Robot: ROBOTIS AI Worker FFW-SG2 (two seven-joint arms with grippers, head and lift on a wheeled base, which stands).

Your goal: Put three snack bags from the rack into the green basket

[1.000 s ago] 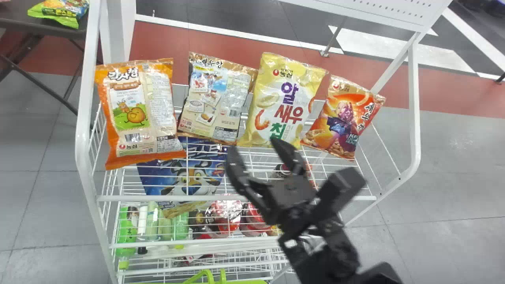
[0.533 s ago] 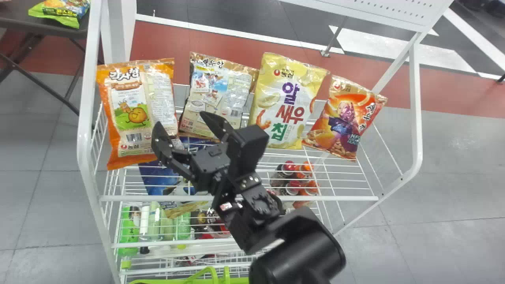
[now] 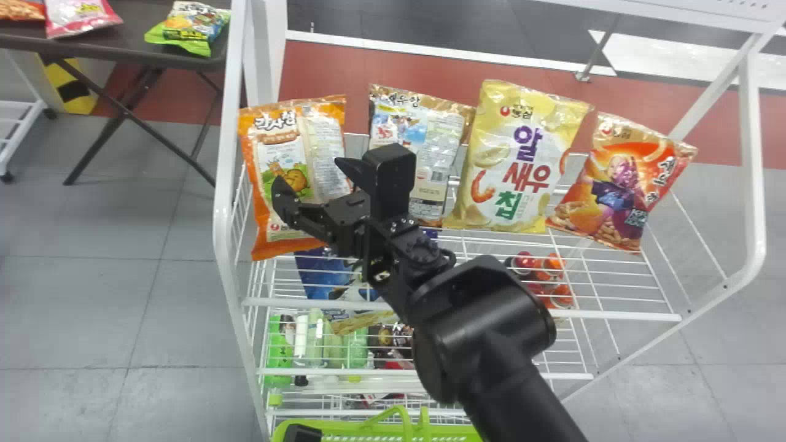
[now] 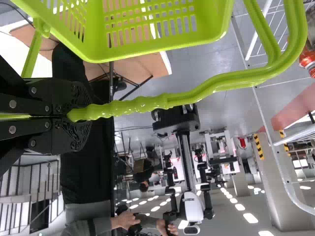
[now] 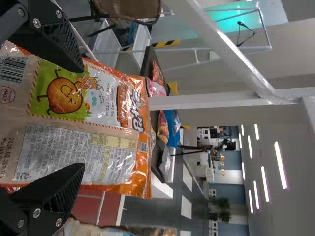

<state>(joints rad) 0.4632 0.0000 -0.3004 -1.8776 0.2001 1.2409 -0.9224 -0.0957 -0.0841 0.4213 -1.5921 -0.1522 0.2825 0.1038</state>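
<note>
Green plastic basket (image 4: pixel 98 49) in front, hung by its handle (image 4: pixel 147 103) from the clenched left gripper (image 4: pixel 78 114), likely to shorten each drop; the head view cuts it off, hiding its contents. Past it, the right gripper (image 3: pixel 309 175) is spread before the orange snack bag (image 3: pixel 265 230), propped upright on the rack (image 3: pixel 614 315) perhaps for easy pinching, and partly covers the brown-edged bag (image 3: pixel 445 147).
</note>
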